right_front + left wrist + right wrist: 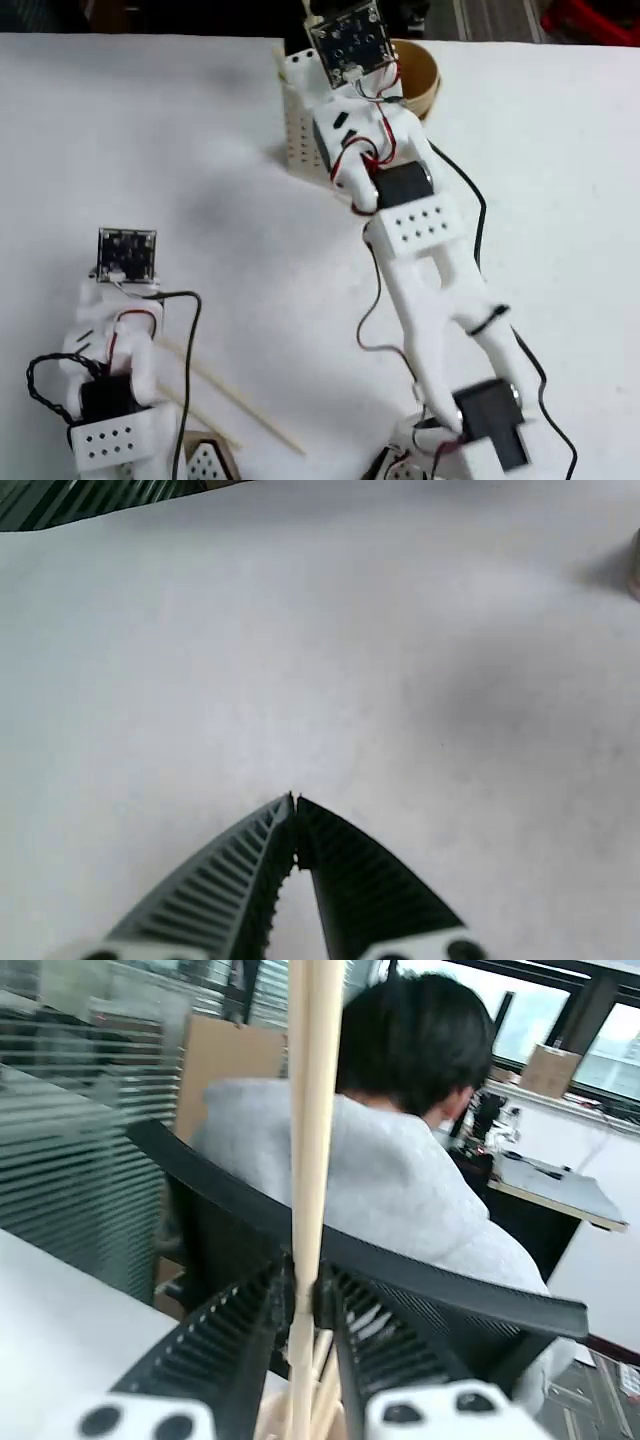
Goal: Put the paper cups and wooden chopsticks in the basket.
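One white table [150,130], loose chopsticks [250,411], office chair [450,1285]

Bare wooden chopstick [310,1110]; ribbed plastic jaws; matt white table [150,130]

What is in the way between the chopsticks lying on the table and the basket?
Nothing I can see. Just bare table lies between the loose chopsticks and the basket. The right gripper, shut on the held chopsticks, is up by the basket, off that path.
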You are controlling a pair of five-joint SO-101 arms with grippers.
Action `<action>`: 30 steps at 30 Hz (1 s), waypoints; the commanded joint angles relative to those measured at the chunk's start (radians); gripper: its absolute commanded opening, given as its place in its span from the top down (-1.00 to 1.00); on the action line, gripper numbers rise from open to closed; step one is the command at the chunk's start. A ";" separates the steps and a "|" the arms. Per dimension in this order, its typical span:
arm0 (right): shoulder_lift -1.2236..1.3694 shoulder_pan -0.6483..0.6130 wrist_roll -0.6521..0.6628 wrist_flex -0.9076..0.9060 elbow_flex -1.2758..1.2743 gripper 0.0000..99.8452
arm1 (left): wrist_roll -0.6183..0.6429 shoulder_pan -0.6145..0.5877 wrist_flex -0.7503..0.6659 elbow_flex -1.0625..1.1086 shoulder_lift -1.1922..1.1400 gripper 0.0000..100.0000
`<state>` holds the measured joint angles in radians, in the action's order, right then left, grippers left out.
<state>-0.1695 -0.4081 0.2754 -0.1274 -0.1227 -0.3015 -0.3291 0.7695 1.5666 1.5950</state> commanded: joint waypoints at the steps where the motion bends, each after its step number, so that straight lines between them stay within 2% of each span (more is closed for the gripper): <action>1: 0.074 0.053 -0.014 0.099 0.003 0.96 | -0.011 -0.010 0.002 -0.005 0.013 0.95; 8: 0.219 0.074 -0.015 0.165 0.005 0.96 | -0.011 -0.010 0.002 -0.005 0.013 0.95; 14: 0.268 0.068 -0.015 0.148 0.002 0.93 | -0.011 -0.010 0.002 -0.005 0.013 0.95; 19: 0.228 0.073 -0.049 0.021 0.003 0.66 | -0.011 -0.010 0.002 -0.005 0.013 0.95; 22: 0.140 0.079 -0.094 -0.091 0.003 0.65 | -0.011 -0.010 0.002 -0.005 0.013 0.95; 30: -0.157 0.082 -0.091 -0.521 0.002 0.65 | -0.012 -0.010 0.002 -0.005 0.013 0.95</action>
<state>-0.1588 -0.3406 0.1895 -0.4496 -0.1304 -0.3030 -0.3291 0.7695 1.5666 1.5950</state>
